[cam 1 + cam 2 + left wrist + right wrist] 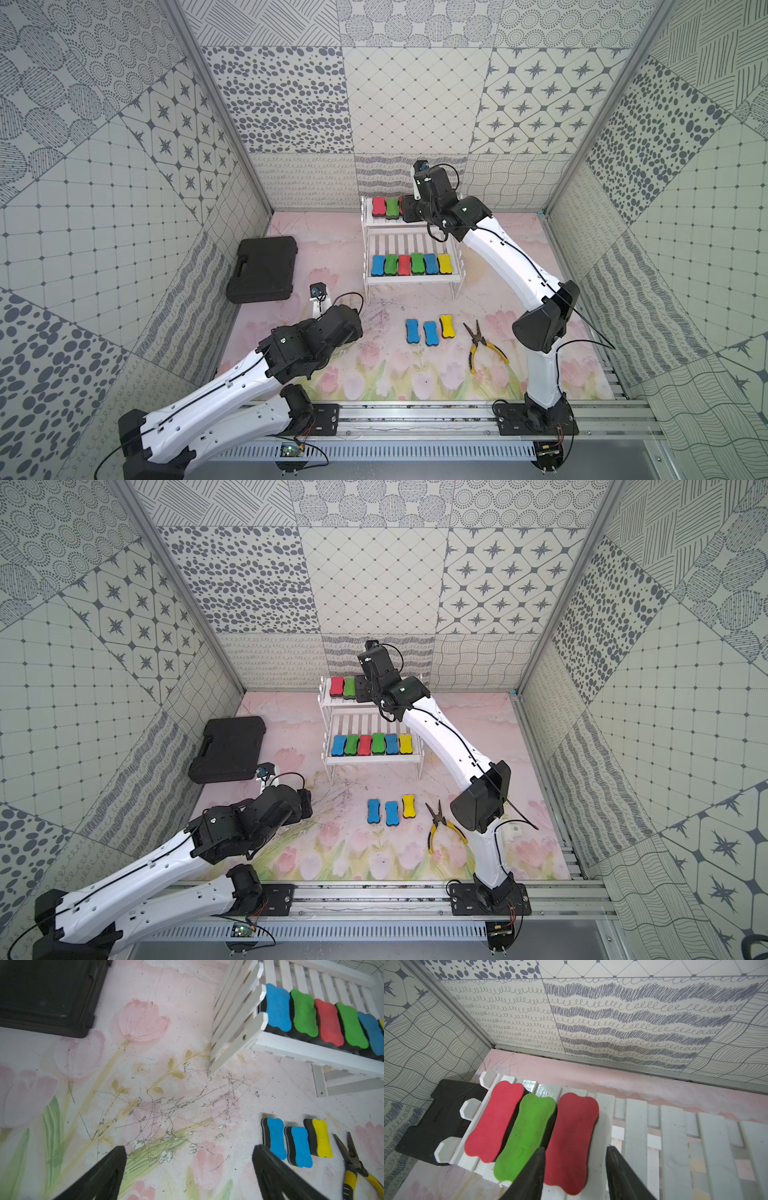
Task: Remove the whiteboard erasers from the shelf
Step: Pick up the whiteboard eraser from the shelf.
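The white shelf [411, 280] stands at the back of the table. Its upper tier holds a red eraser [494, 1122], a green eraser [527, 1136] and another red eraser [571, 1126]. My right gripper [575, 1148] is open astride that last red one: one finger sits in the seam beside the green eraser, and the other stands a small gap off its outer edge. Several erasers [411, 264] line the lower tier. Two blue erasers [412, 331] [431, 333] and a yellow eraser [446, 326] lie on the table. My left gripper [189, 1147] hangs open and empty over the mat.
A black case [264, 269] lies left of the shelf. Yellow-handled pliers [482, 347] lie right of the three loose erasers. The back wall runs close behind the shelf's upper tier. The left arm rests low at the front left.
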Controlling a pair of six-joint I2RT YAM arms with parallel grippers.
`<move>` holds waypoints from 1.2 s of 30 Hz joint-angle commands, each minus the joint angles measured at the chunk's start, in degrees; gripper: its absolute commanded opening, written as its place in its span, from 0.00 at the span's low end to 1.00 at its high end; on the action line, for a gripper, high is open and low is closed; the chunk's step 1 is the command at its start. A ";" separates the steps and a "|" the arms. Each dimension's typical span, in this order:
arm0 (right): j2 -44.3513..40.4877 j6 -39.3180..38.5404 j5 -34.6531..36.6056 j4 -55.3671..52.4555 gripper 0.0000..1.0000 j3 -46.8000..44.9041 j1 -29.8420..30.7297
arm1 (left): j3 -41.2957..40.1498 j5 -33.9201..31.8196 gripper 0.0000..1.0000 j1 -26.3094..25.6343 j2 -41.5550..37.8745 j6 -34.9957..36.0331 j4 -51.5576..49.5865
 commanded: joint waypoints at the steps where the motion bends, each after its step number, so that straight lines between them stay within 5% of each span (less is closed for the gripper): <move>1: 1.18 0.65 -1.12 0.84 0.50 1.09 -0.38 | 0.94 0.03 0.99 0.49 -0.01 -0.07 0.27; 18: -5.31 1.30 -0.96 0.91 0.48 -9.36 -4.70 | 1.29 -0.64 1.00 0.48 -0.09 -0.07 -0.39; 36: 2.53 1.66 6.31 -4.01 0.67 5.47 -2.14 | 1.40 -0.67 0.99 0.50 0.31 -0.45 -0.17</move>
